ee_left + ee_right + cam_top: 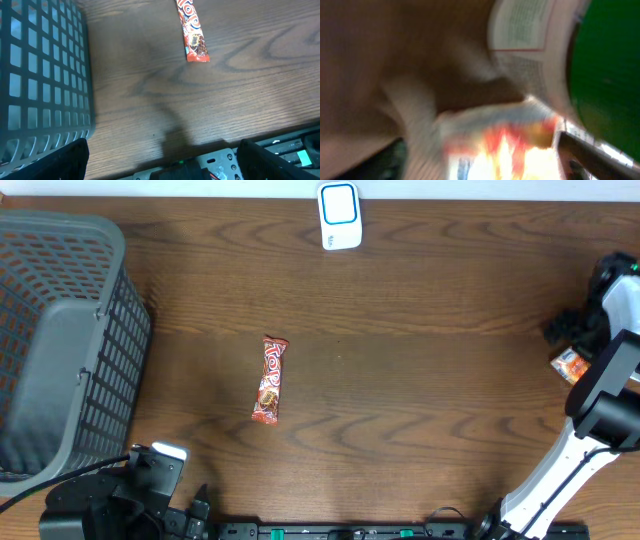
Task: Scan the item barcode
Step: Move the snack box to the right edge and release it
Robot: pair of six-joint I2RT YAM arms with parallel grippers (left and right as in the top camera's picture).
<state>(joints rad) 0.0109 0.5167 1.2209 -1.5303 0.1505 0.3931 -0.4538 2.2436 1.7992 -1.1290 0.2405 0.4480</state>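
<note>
A red and orange candy bar (270,380) lies lengthwise in the middle of the wooden table; its lower end shows in the left wrist view (192,32). The white and blue barcode scanner (340,215) stands at the far edge. My left gripper (162,150) hovers open and empty at the near left, well short of the bar. At the right edge my right gripper (568,332) is by a small orange packet (572,365). In the blurred right wrist view that packet (505,150) lies between the wide-apart fingers of the right gripper (480,160).
A grey slatted basket (60,350) fills the left side, close to my left gripper (170,465); its wall shows in the left wrist view (40,75). A white printed object (525,30) and a green surface (605,60) lie beyond the packet.
</note>
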